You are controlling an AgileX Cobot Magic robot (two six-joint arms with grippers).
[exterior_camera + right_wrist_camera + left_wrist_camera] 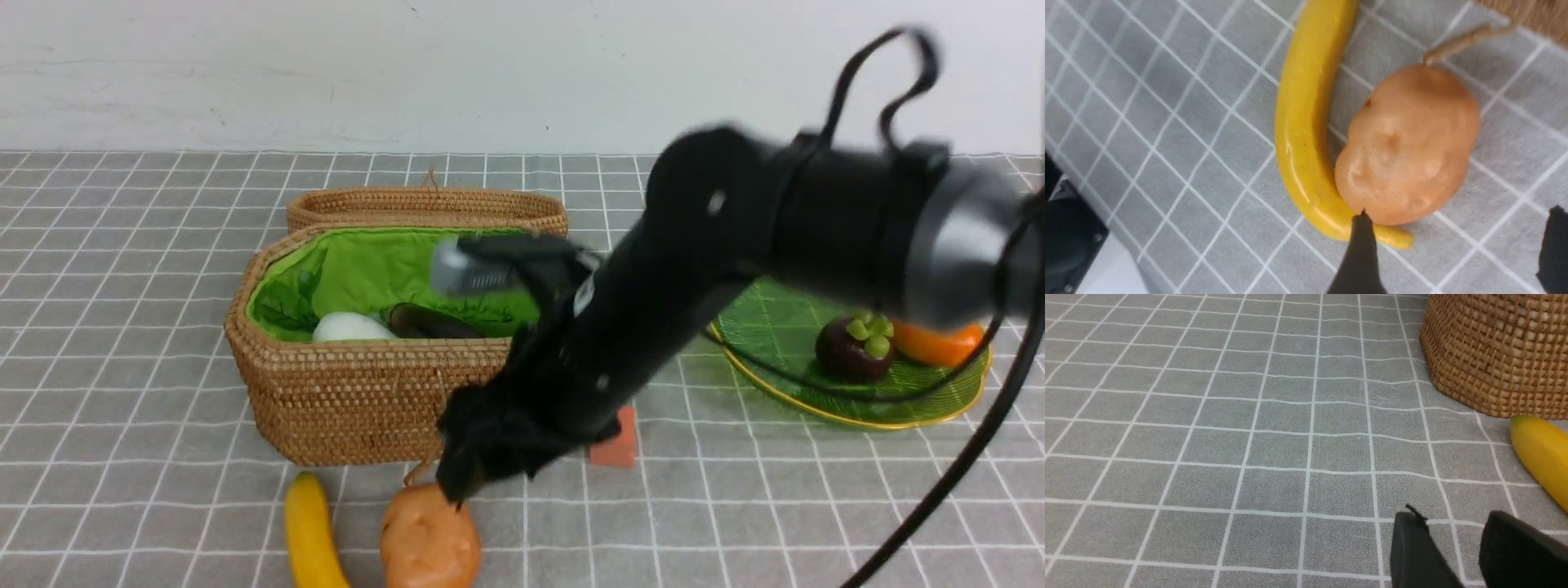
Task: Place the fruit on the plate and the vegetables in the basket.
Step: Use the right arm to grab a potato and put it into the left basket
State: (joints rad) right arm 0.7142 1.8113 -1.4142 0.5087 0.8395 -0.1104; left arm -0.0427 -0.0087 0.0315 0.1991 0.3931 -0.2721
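The orange-brown potato (430, 539) and the yellow banana (310, 531) lie touching on the cloth in front of the woven basket (351, 408). My right gripper (459, 482) hangs just above the potato (1408, 143), open and empty (1457, 228), with one fingertip (1361, 228) over the potato's edge and the banana (1306, 122). The white radish (351, 327) and dark eggplant (433, 322) lie in the basket. The mangosteen (856, 347) and orange mango (939, 343) lie on the green plate (767, 327). My left gripper (1457, 539) is open and empty, low over the cloth, near the banana's tip (1539, 453). The gourd is hidden.
A small orange cube (618, 445) sits by the basket's front right corner, partly behind my right arm. The basket's lid (424, 208) stands open at the back. Its cord loop (1466, 41) lies on the cloth by the potato. The basket wall (1494, 351) is well away from my left gripper.
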